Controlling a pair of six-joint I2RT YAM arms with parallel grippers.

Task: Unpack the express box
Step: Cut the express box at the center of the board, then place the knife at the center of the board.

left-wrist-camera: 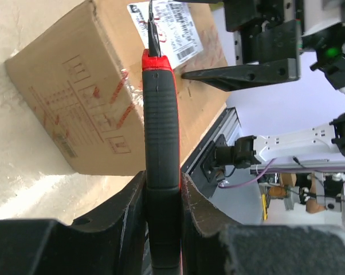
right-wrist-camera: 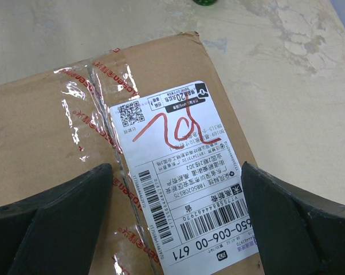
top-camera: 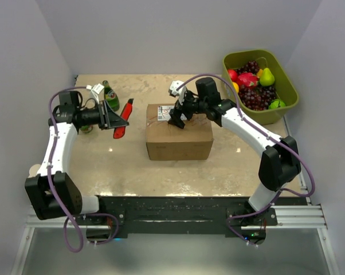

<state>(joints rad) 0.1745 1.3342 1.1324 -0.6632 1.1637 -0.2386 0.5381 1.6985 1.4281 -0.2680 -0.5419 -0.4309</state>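
The express box (top-camera: 179, 137) is a brown carton in the middle of the table, closed and sealed with clear red-printed tape, with a white label (right-wrist-camera: 178, 183) on top. My right gripper (top-camera: 180, 119) hangs open just above the label, its fingers (right-wrist-camera: 52, 223) spread to either side of it. My left gripper (top-camera: 106, 114) is to the left of the box and is shut on a red and black utility knife (left-wrist-camera: 160, 132). The knife's blade tip (left-wrist-camera: 152, 28) points toward the back of the table. The box also shows in the right wrist view (right-wrist-camera: 40, 132).
An olive-green tub (top-camera: 287, 97) of fruit stands at the back right. A green bottle (top-camera: 109, 94) stands at the back left, behind my left gripper. Walls close in on the left, back and right of the table.
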